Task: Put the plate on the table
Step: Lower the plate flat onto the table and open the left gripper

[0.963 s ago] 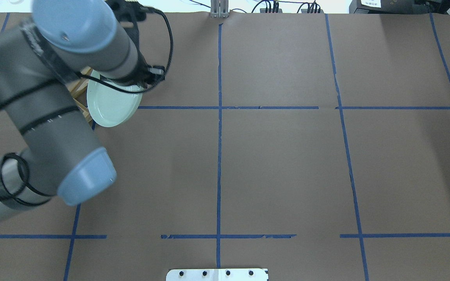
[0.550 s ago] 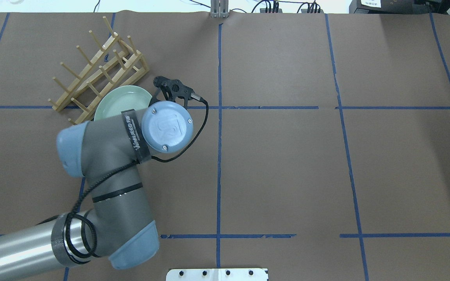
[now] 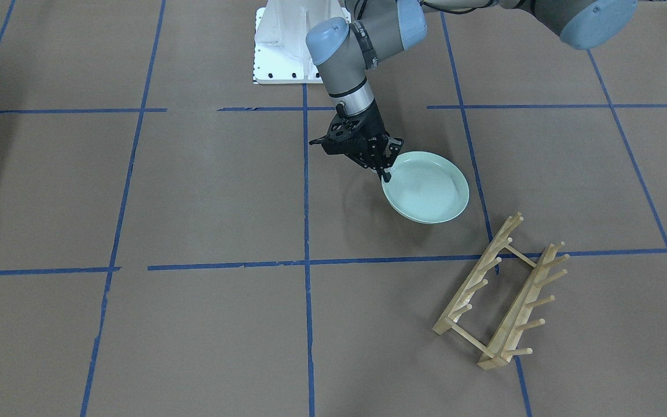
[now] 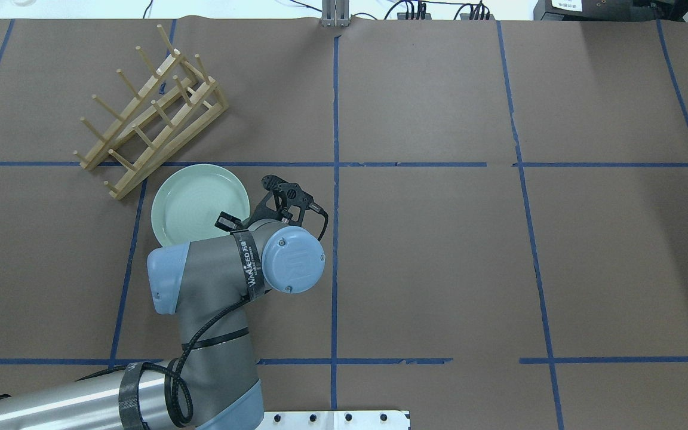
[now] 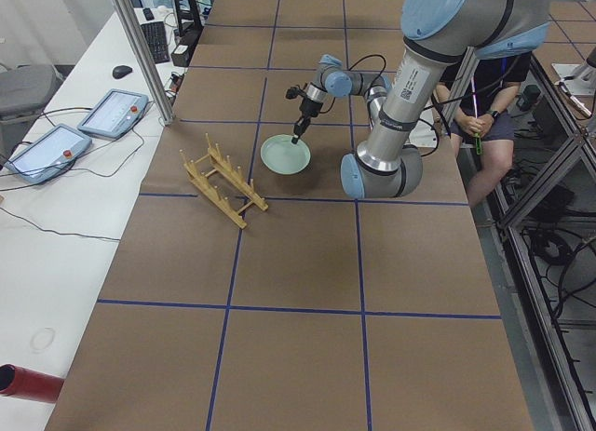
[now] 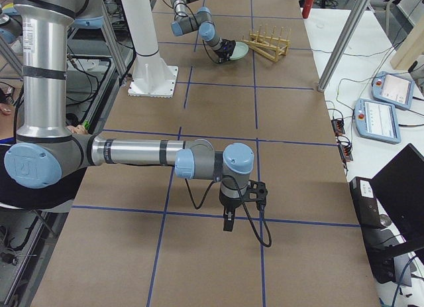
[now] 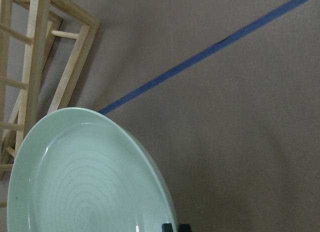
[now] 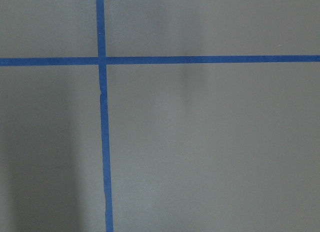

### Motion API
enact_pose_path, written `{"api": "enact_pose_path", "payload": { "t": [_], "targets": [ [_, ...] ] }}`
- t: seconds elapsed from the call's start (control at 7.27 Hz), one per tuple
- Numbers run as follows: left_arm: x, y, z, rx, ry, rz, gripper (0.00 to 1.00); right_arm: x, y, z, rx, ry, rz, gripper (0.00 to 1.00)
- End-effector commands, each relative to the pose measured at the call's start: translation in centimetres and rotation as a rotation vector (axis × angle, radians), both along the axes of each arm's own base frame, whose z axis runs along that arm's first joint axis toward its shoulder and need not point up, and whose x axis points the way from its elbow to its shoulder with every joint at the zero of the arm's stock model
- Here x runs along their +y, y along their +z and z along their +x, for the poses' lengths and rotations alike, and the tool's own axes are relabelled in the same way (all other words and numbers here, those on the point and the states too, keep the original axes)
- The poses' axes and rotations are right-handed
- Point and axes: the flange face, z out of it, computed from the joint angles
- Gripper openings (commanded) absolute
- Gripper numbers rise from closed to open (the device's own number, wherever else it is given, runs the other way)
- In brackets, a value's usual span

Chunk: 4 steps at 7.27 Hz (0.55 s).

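The pale mint-green plate (image 3: 429, 188) lies face up, nearly level, just above or on the brown table (image 3: 194, 197); I cannot tell if it touches. My left gripper (image 3: 385, 173) is shut on the rim nearest the robot. From overhead the plate (image 4: 194, 200) sits below the blue cross line, with the left gripper (image 4: 238, 222) at its right rim. The left wrist view shows the plate (image 7: 85, 177) filling the lower left. My right gripper (image 6: 227, 225) hangs over bare table far from the plate; it is open.
The light wooden peg rack (image 4: 153, 113) stands beyond the plate with nothing in it; in the front-facing view (image 3: 501, 295) it stands nearer the camera than the plate. The white robot base (image 3: 278, 52) is at the near edge. An operator (image 5: 484, 114) sits beside the table.
The left arm has carried the plate from its upright stand at the rack toward the robot and turned it face up, across the blue line and lower.
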Motion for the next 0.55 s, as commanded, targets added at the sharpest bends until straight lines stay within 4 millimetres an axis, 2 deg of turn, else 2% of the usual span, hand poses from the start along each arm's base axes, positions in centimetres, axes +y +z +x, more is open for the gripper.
{"api": "enact_pose_path", "payload": {
  "t": [0.0, 0.28, 0.41],
  "targets": [
    [0.1, -0.3, 0.6, 0.019, -0.005, 0.026, 1.00, 0.0, 0.0, 0.0, 0.000, 0.000, 0.000, 1.00],
    [0.6, -3.0, -1.3, 0.082, -0.008, 0.052, 1.00, 0.0, 0.0, 0.0, 0.000, 0.001, -0.001, 1.00],
    [0.7, -5.7, -3.5, 0.146, -0.017, 0.076, 1.00, 0.0, 0.0, 0.0, 0.000, 0.000, 0.000, 1.00]
  ]
}}
